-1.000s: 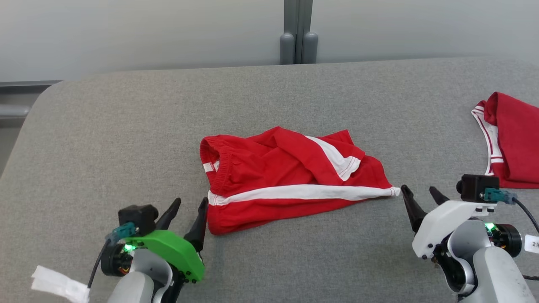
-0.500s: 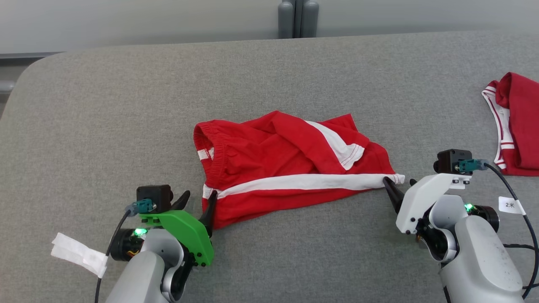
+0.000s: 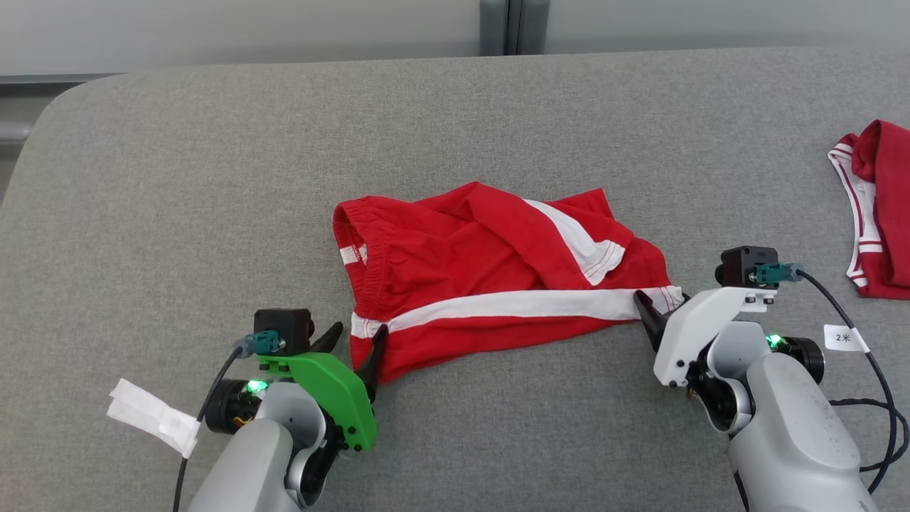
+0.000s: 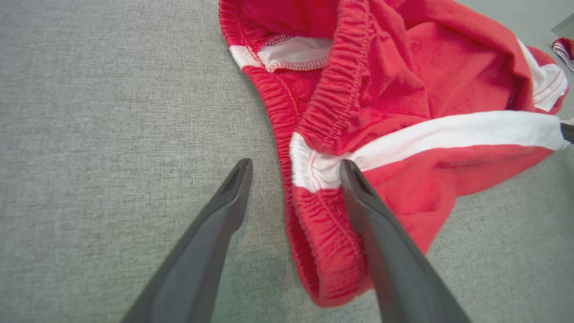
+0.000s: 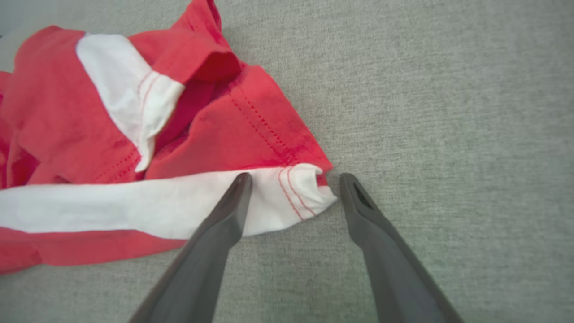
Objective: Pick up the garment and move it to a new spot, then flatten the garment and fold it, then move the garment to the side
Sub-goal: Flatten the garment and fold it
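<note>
The garment [image 3: 483, 277] is a pair of red shorts with white side stripes, lying crumpled in the middle of the grey cloth table [image 3: 213, 178]. My left gripper [image 3: 357, 334] stands open at the shorts' near left corner. In the left wrist view the left gripper [image 4: 296, 167] straddles the elastic waistband edge of the garment [image 4: 403, 89], its right finger over the fabric. My right gripper [image 3: 660, 302] is open at the right end of the white stripe. In the right wrist view the right gripper [image 5: 296, 179] has the stitched white hem corner of the garment [image 5: 67, 112] between its tips.
A second red and white garment [image 3: 885, 206] lies at the table's right edge. The table's rounded back-left corner [image 3: 64, 99] meets a pale wall. A white tape tag [image 3: 153, 419] hangs on the left arm's cable, and a small label [image 3: 842, 338] on the right one.
Both arms have come down at the shorts, the left to the waistband corner, the right to the stripe's hem end. Both stayed open. The head camera has tilted down.
</note>
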